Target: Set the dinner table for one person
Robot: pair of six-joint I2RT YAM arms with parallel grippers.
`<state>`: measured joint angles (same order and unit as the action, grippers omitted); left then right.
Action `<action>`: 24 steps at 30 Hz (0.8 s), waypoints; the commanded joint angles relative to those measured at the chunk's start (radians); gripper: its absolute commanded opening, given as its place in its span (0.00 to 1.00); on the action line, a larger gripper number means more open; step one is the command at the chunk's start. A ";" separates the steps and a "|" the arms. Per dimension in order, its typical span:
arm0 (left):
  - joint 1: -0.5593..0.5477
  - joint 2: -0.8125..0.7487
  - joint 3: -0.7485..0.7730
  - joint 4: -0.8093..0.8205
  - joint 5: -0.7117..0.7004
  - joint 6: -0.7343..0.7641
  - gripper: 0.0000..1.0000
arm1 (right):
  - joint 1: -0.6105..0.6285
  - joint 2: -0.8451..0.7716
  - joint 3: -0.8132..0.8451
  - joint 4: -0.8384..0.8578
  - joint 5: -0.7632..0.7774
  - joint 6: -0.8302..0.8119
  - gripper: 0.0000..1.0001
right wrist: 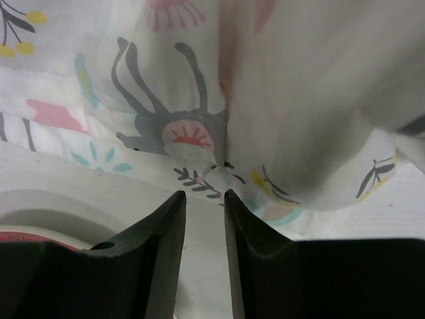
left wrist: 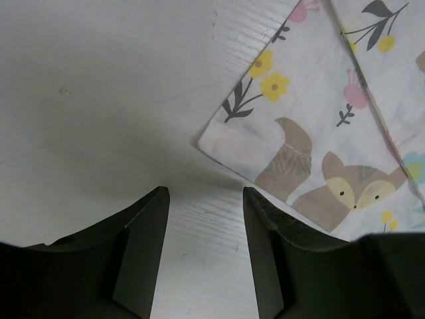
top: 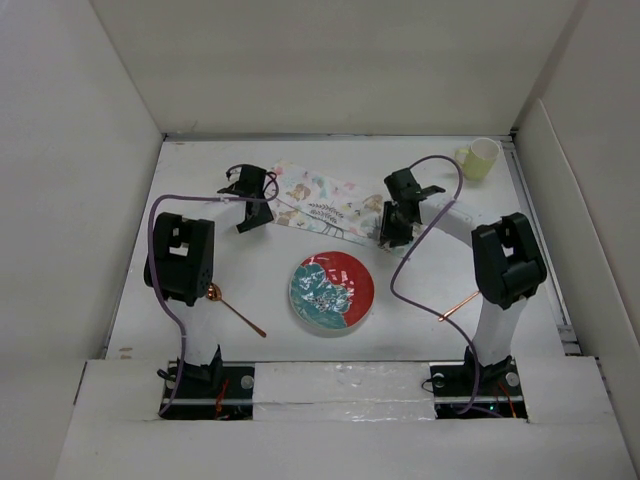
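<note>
The white dinner table (top: 262,272) carries a folded, animal-and-leaf patterned placemat (top: 322,205) at the back middle. My left gripper (top: 244,222) is open and empty at the mat's left end. In the left wrist view it (left wrist: 206,194) hovers low over bare table, with the mat's corner (left wrist: 319,133) just ahead and to the right. My right gripper (top: 392,238) is at the mat's right end. In the right wrist view its jaws (right wrist: 204,195) stand slightly apart with nothing between them, their tips at the edge of the rumpled, bunched-up mat (right wrist: 279,100).
A red and teal plate (top: 332,291) lies in the middle front, and its rim (right wrist: 40,226) shows in the right wrist view. A copper spoon (top: 236,309) lies left of it and a thin copper utensil (top: 460,303) right. A pale green cup (top: 478,158) stands back right. White walls enclose the table.
</note>
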<state>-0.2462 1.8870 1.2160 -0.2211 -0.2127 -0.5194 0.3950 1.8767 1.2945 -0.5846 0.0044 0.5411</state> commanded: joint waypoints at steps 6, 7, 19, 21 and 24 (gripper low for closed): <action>0.007 0.021 0.033 -0.006 0.001 -0.007 0.44 | 0.019 0.044 0.063 -0.050 0.117 -0.004 0.38; 0.007 0.027 0.042 -0.011 0.001 -0.008 0.42 | 0.019 0.055 0.065 -0.052 0.126 -0.006 0.37; 0.007 0.075 0.082 -0.012 -0.017 -0.019 0.45 | 0.019 0.087 0.080 -0.053 0.166 0.002 0.18; 0.007 0.087 0.091 -0.014 -0.020 -0.019 0.44 | 0.019 0.090 0.083 -0.050 0.163 0.002 0.15; 0.007 0.104 0.114 -0.021 -0.027 -0.016 0.40 | 0.019 0.091 0.094 -0.054 0.154 0.002 0.11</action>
<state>-0.2459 1.9614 1.3075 -0.2108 -0.2337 -0.5282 0.4088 1.9423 1.3529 -0.6315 0.1360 0.5457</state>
